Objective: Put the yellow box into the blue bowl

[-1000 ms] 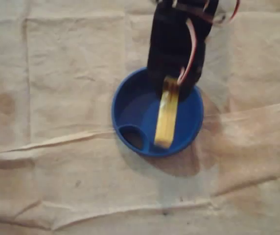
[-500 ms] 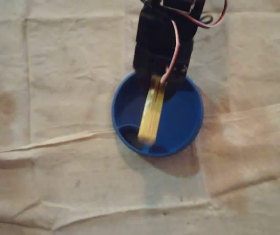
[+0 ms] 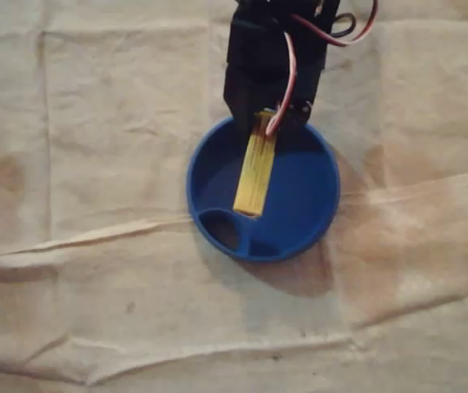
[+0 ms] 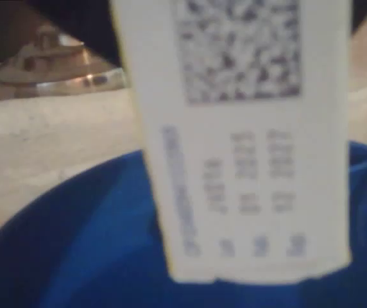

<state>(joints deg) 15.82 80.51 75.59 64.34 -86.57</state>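
Grasping yellow box [image 3: 255, 173], tool [image 3: 265, 123] over rim of blue bowl [image 3: 308, 201], box slanting inside

place: likely a home | cues: creased beige tablecloth [image 3: 95, 270]; shiny metal lid-like object [image 4: 49, 64] behind

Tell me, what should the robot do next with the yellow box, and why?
Probably open the gripper and let go. It holds the yellow box by its top end, and the box's lower end is already inside the rim of the blue bowl, so it should drop in.
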